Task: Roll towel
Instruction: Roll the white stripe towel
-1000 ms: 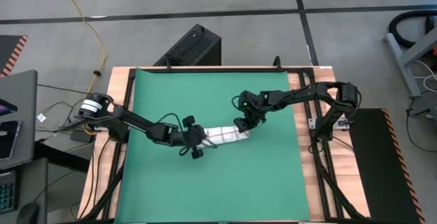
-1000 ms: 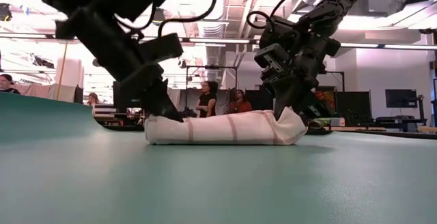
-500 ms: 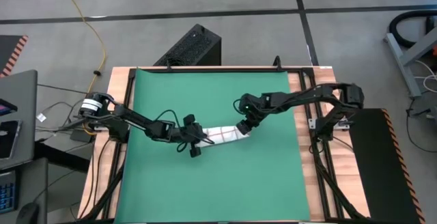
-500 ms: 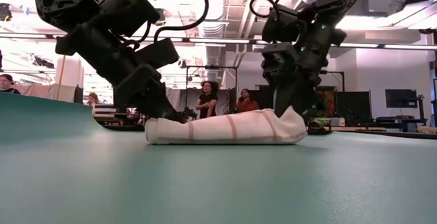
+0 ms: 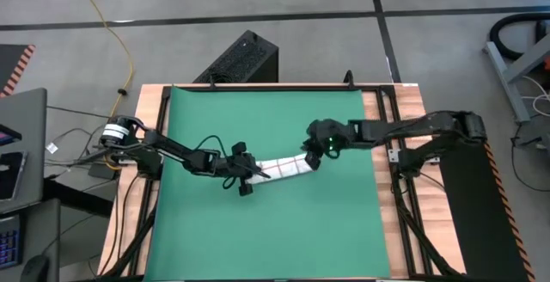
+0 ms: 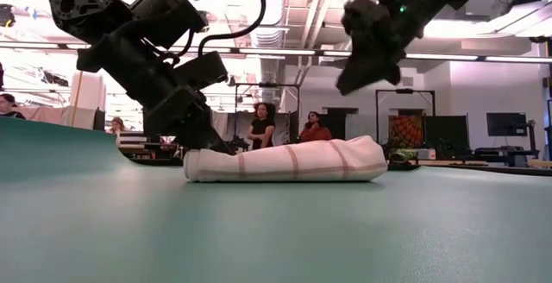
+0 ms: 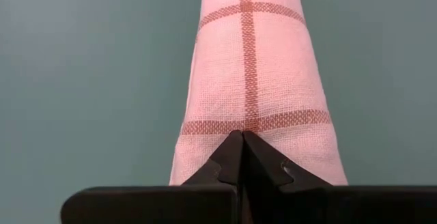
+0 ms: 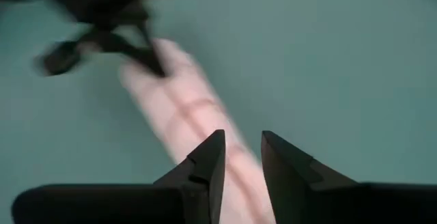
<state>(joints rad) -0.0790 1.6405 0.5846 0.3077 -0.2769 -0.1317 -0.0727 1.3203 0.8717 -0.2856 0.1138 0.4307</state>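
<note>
The towel (image 5: 279, 168), white with red lines, lies rolled into a short log on the green mat (image 5: 258, 230), near the middle. In the low view the roll (image 6: 285, 162) rests along its whole length on the mat. My left gripper (image 5: 249, 176) is shut at the roll's left end (image 6: 200, 164). My right gripper (image 6: 349, 84) hangs open above the roll's right end, clear of it. A gap shows between its fingers in the right wrist view (image 8: 242, 142). My left gripper sets its shut fingertips (image 7: 242, 142) on the top of the roll's left end (image 7: 249, 118). The fingers slant down from the table's left side and lie along the roll. The roll stays flat on the mat under them.
Wooden table strips (image 5: 382, 187) border the mat on both sides. A black box (image 5: 245, 58) stands on the floor beyond the far edge. A laptop (image 5: 17, 144) sits off the left side. People (image 6: 259, 128) stand in the room behind. Bare mat lies near and far of the roll.
My right gripper has let go of the roll's right end, opened, turned about its own line, and risen up and toward the table's right edge. The right end of the roll, pinched up into a peak before, has settled lower. The roll has kept its place.
</note>
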